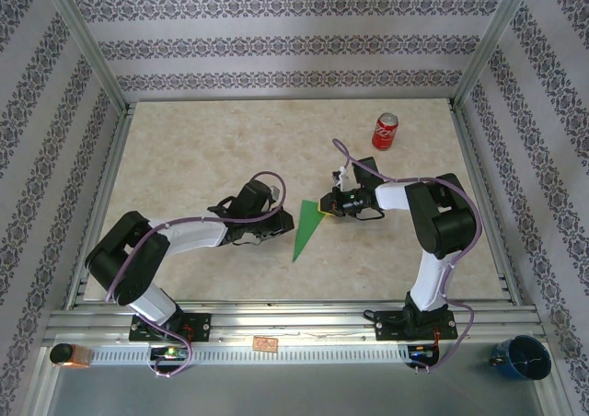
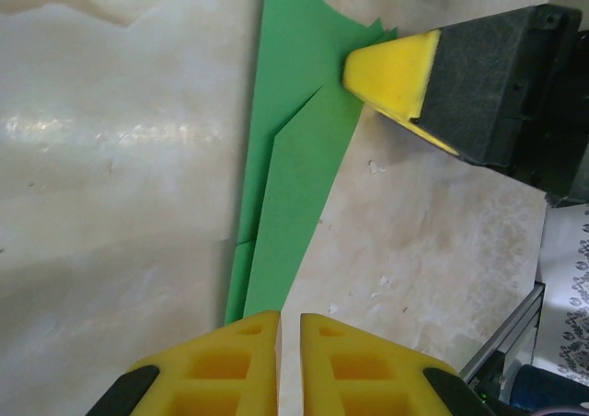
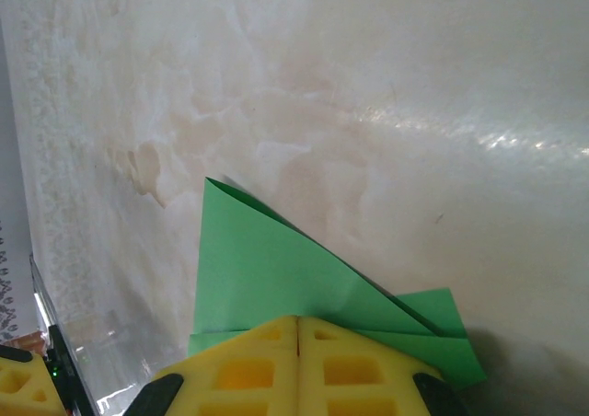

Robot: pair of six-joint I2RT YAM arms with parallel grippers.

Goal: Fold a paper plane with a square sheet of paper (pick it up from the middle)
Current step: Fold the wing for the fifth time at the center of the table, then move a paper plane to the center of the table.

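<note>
Green paper plane point(image 1: 304, 229) flat on worktop point(image 1: 184, 149), betw. both grippers.
Right gripper point(image 1: 324, 206) clamped on wide tail; left gripper point(image 2: 289, 329) nearly together, nose just ahead. Thin, light, slippery paper: pinch centre crease.

From my right wrist camera, the paper plane's point(image 3: 276, 278) wide end runs under the right gripper's point(image 3: 298, 365) yellow fingertips, so I can't see how much lies beneath. On my left wrist camera the plane's pointed end slips behind the left gripper point(image 2: 289, 365), and its far end leaves the frame.
</note>
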